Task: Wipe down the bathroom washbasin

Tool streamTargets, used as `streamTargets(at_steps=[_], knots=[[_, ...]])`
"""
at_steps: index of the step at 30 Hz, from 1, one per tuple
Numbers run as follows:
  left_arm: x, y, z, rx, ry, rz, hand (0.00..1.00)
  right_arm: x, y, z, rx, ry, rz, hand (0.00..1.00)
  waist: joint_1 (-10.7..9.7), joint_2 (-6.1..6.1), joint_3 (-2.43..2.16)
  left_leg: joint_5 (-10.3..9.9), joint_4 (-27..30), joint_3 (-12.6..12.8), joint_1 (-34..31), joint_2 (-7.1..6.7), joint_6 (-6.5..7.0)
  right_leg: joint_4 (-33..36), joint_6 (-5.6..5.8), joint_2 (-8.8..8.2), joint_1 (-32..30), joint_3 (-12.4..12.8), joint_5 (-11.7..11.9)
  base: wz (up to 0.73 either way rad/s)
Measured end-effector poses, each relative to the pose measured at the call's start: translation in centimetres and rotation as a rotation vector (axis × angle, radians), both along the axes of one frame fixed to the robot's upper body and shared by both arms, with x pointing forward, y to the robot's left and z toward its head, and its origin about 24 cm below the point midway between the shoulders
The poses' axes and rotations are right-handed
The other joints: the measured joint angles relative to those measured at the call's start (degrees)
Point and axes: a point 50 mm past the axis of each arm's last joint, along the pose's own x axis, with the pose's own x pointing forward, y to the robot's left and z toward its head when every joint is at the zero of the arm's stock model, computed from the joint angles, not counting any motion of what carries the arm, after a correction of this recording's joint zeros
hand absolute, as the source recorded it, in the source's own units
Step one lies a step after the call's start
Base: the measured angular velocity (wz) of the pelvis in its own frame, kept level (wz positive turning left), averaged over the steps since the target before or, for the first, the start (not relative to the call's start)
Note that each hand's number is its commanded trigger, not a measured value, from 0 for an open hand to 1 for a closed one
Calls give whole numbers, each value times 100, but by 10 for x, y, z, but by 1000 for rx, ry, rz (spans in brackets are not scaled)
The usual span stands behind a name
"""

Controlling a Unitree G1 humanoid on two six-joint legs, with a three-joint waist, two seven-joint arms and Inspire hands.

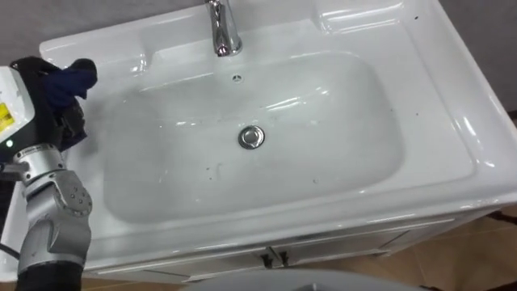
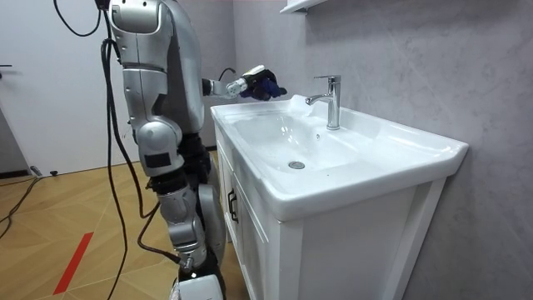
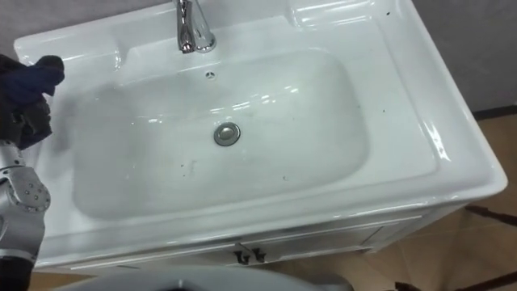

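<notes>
White basin (image 1: 456, 129); at its left rim, left hand (image 1: 50, 115) clutches blue cloth (image 1: 75, 77).

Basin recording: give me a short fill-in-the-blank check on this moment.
1. The left hand grips a cloth that is dark ____.
2. By the robot's own sides, that hand is at the ____ rim of the basin.
3. Seen from the robot, the faucet stands ____ the drain.
Missing words: blue; left; behind.
</notes>
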Motion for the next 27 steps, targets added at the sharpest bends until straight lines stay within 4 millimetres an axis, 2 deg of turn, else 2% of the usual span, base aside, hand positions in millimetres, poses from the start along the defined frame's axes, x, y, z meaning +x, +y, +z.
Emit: streamTargets(at_steps=[14,21,27], knots=[[-3,-1,-13,-15,55,3,100,2,-2,1,-2,-11,-10,0,-63,-91,51,1,0,-67,-6,-7,0,-19,14,-38,10,-101,-9,4],[-6,1,-18,-20,82,13,100,2,-1,0,10,-16,-20,0,-94,-181,7,0,-2,-41,-1,-10,0,-14,15,-1,-15,-17,-9,-6],[-7,1,-19,-20,86,19,100,2,0,0,16,-24,-48,0,-100,-192,7,0,-3,-28,2,-9,0,-7,14,1,3,0,-8,-2]])
